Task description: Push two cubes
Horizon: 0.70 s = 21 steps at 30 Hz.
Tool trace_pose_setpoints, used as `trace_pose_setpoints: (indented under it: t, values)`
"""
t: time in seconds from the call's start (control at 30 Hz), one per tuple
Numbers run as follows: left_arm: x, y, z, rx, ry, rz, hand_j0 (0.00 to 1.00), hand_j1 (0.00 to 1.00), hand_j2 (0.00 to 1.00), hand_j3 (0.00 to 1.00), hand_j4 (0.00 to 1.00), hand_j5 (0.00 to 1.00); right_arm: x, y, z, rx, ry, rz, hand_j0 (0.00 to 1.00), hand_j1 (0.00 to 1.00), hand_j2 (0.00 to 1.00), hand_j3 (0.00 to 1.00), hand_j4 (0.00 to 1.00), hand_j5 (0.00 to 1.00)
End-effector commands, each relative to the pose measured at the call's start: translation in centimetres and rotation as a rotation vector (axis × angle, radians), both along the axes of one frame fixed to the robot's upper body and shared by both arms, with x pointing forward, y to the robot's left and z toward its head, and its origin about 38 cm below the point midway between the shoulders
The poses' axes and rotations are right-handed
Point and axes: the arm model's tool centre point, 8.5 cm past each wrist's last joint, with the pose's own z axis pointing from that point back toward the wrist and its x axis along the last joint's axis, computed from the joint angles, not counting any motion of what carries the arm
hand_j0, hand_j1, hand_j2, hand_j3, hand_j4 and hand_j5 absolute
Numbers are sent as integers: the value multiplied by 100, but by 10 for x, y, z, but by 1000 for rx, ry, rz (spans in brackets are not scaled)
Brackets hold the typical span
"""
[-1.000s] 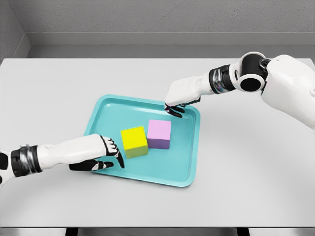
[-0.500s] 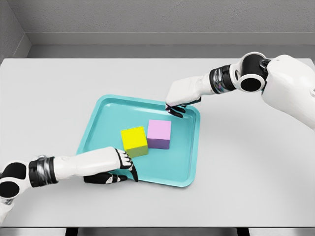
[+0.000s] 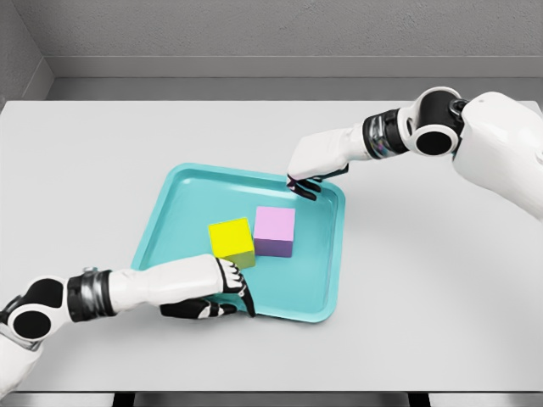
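Observation:
A yellow cube (image 3: 232,240) and a pink cube (image 3: 275,231) sit side by side, touching, in a teal tray (image 3: 327,254). My left hand (image 3: 222,292) lies low over the tray's near rim, just in front of the yellow cube, fingers relaxed and holding nothing. My right hand (image 3: 307,183) hovers over the tray's far right corner, behind the pink cube and apart from it, its dark fingertips pointing down, empty.
The tray rests on a pale grey table (image 3: 433,280). A grey wall runs behind the table's far edge. The table's near edge lies just below my left forearm (image 3: 127,291).
My left hand has slid right and toward the near rim of the tray, now in front of the yellow cube. The cubes and right hand have barely moved.

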Motion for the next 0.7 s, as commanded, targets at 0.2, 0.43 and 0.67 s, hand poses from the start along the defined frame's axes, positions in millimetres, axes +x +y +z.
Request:
trace_pose_setpoints:
  t: [0.2, 0.43, 0.67]
  values:
    - [1, -16, 0, -21, 10, -42, 53, 53, 53, 53, 53, 53, 4, -1, 6, 3, -9, -9, 15, 15, 15, 15, 15, 15]
    - [5, -16, -1, -14, 15, -41, 53, 53, 53, 53, 53, 53, 6, -4, 6, 1, -9, -21, 15, 15, 15, 15, 15, 15]
    - [7, -15, -5, -14, 26, -31, 53, 53, 53, 53, 53, 53, 6, -5, 7, 4, -11, -22, 15, 15, 15, 15, 15, 15]
